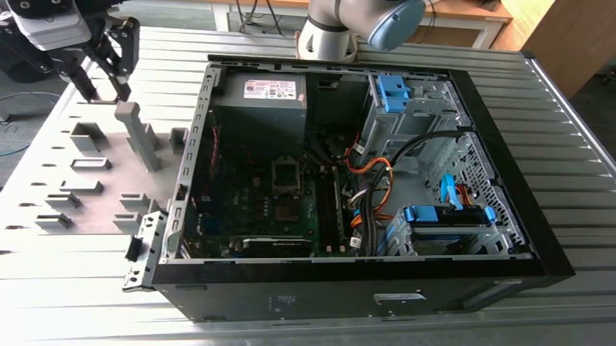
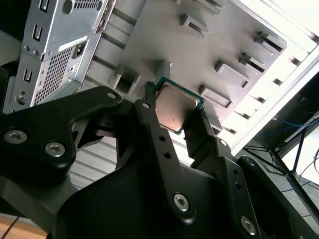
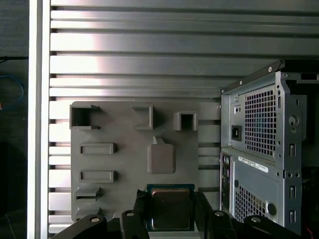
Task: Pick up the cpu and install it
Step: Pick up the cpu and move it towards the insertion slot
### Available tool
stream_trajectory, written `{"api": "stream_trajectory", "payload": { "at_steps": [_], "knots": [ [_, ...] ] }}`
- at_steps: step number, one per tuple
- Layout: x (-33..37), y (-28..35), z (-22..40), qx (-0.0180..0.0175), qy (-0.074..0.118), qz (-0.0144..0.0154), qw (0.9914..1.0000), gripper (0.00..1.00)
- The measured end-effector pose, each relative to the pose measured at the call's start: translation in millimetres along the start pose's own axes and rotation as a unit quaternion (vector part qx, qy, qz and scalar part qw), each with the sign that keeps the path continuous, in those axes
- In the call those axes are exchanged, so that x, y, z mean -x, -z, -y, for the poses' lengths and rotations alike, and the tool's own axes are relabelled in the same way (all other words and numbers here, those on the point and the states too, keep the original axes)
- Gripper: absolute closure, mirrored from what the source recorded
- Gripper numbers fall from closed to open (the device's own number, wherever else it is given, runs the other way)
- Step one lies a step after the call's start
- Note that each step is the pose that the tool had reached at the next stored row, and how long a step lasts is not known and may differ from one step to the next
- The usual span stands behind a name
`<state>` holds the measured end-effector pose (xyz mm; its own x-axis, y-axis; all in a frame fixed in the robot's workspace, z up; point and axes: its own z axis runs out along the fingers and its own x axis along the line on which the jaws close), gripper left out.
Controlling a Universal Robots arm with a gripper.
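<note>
First wrist view shows the cpu (image 3: 170, 208) with its silvery-grey metal top facing the camera and a thin dark green rim around it. The gripper (image 3: 171, 213) pinches it at two opposite edges. One black finger (image 3: 141, 211) presses on one side and its partner on the other, so the jaws are closed on the chip.

In the second wrist view the cpu (image 2: 174, 106) sits tilted at the fingertips (image 2: 149, 99), clamped between them. Behind it lies the matte grey holder plate (image 2: 164, 35) with its raised blocks. The chip does not touch the plate.

In the first wrist view the chip lies over the holder plate (image 3: 122, 162), close to one of its edges. Near it is a square pad with a small tab (image 3: 161, 157), and several slotted blocks stand further off. The plate rests on a ribbed metal table (image 3: 149, 55), with the perforated rear wall of the computer case (image 3: 261, 134) just beside it.

In the exterior view the gripper (image 1: 103, 92) hangs over the far end of the plate, at the exterior view's left, beside a tall grey block (image 1: 128, 114). The open computer case (image 1: 500, 144) fills the middle of the table. The dark socket frame (image 1: 288, 175) on its motherboard (image 1: 279, 213) is well apart from the gripper. The arm's base (image 1: 330, 32) stands behind the case.
</note>
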<state>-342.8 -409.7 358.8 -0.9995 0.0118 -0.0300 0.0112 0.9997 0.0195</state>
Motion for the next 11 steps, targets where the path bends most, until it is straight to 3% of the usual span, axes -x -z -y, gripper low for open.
{"api": "stream_trajectory", "payload": {
  "at_steps": [11],
  "knots": [
    [19.4, -0.6, -0.2, 0.0000, 0.000, 0.0000, 1.00000, 0.53]
  ]
}}
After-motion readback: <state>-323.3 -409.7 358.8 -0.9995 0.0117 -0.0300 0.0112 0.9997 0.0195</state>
